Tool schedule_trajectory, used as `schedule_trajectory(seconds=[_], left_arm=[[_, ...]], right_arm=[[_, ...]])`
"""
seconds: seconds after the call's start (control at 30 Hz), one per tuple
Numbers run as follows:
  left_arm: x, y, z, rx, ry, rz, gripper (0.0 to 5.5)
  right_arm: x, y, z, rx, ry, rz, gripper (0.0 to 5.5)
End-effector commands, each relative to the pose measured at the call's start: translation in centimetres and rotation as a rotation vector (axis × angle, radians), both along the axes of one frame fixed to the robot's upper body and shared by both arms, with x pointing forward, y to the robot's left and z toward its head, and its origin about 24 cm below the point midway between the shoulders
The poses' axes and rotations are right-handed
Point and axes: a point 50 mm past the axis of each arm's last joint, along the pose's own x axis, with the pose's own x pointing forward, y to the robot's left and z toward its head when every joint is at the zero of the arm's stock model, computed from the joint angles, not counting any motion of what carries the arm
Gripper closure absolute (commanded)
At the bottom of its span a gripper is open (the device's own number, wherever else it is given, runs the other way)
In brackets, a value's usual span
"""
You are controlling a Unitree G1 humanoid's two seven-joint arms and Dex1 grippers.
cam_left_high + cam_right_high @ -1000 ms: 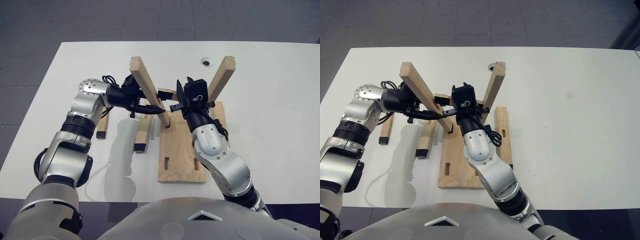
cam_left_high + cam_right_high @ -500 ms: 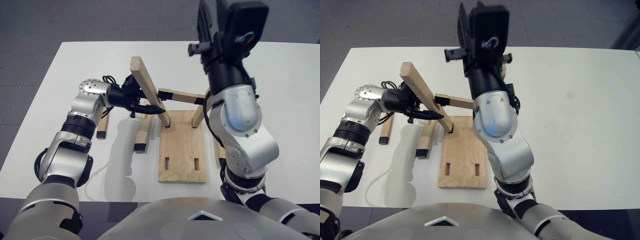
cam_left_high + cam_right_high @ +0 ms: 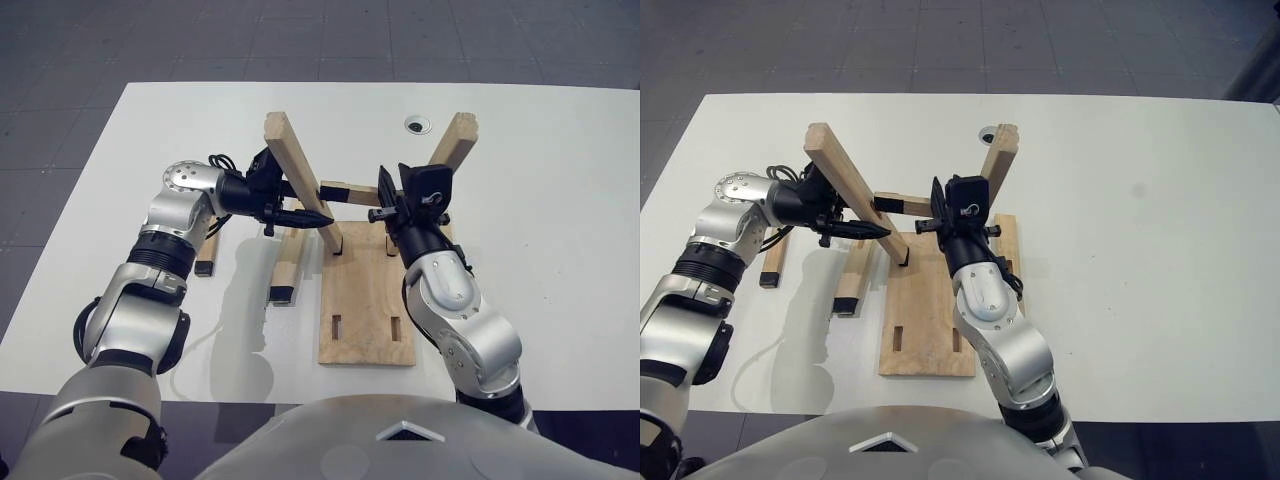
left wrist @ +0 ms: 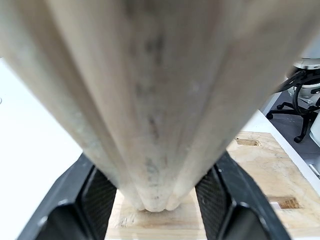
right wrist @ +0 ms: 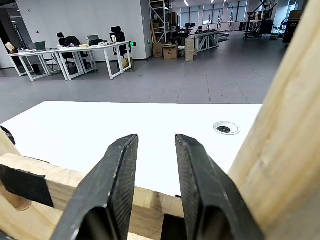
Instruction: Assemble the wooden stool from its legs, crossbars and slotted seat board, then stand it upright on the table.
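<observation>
**Wood half joined: two legs up, the rest loose**

Flat on the table [image 3: 560, 200]: seat board [image 3: 365, 310], its two near slots open. At its far end, two legs leaning apart, the held leg [image 3: 300, 170] and the second leg [image 3: 447, 150]. Apparently seated in the far slots and bridged by one dark-ended crossbar [image 3: 350, 192]. Judged roughly halfway.

Left to fit: spare leg [image 3: 285, 268] and short dark-tipped piece [image 3: 205, 255] lying left of the board, plus a loose slotted piece [image 3: 1008, 233] just beside its right edge. After that, turning the whole stool upright.

Clamped low on the held leg, near the board: left gripper [image 3: 318, 216]. Fingers apart and gripping nothing, close to the crossbar's right end: right gripper [image 5: 156, 141].

From the head views: overall layout and the loose parts. From the left wrist view: padded fingers [image 4: 100, 195] pressed against both sides of the leg, its foot meeting the board. From the right wrist view: white table visible between the fingers, crossbar close by, second leg alongside.
</observation>
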Motion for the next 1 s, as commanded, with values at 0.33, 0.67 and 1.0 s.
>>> schedule_trajectory(seconds=[0.33,0.67,1.0], left_arm=[[-10.1,1.1,-13.7,0.439,0.620,-0.036,3.45],[-10.3,1.0,-13.9,0.440,0.624,-0.021,3.45],[-10.7,0.9,-14.1,0.435,0.637,-0.017,3.45]], right_arm=[[0.1,2.5,2.8,0.146,0.023,0.065,4.16],[2.4,1.5,8.9,0.221,-0.188,-0.016,4.16],[-3.9,4.0,-8.4,-0.013,0.555,0.162,4.16]])
